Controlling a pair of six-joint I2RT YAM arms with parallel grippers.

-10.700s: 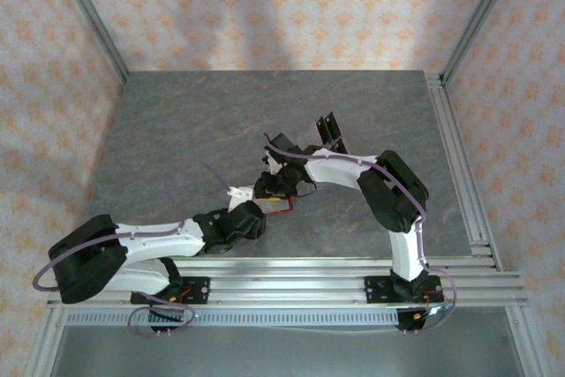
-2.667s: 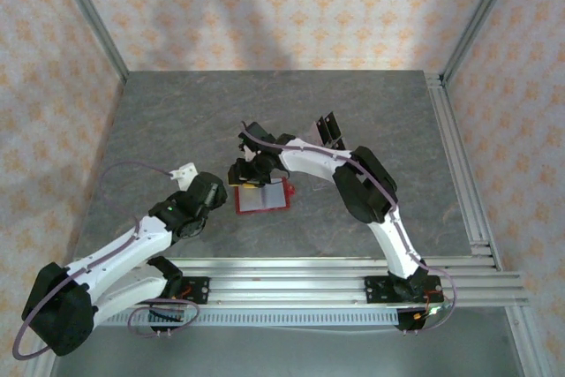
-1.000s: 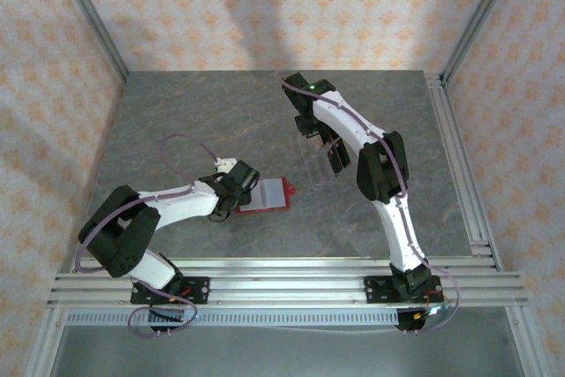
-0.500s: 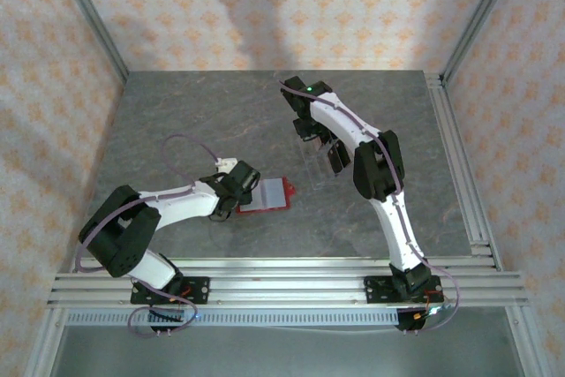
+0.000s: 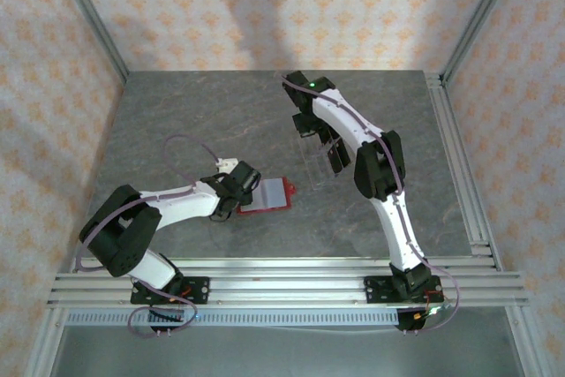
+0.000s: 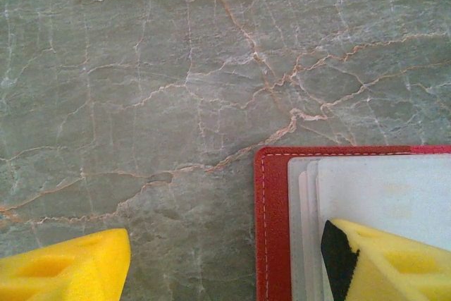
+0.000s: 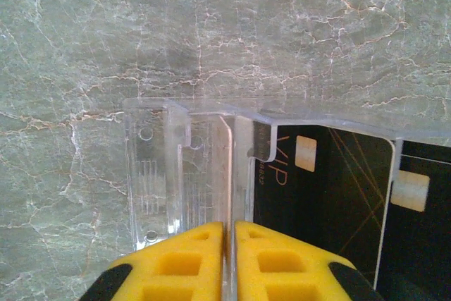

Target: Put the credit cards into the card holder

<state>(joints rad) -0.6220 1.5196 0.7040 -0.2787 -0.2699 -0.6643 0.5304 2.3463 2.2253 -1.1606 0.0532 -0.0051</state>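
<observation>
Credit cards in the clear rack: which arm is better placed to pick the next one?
Right. The right gripper sits at the clear rack, beside the black credit cards, with its jaws shut. The left gripper is open at the card holder, away from the rack.

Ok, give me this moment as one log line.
left gripper: open, straddling edge of open red bi-fold wallet | right gripper: shut at clear plastic card rack | black gold-chip cards: in rack
</observation>
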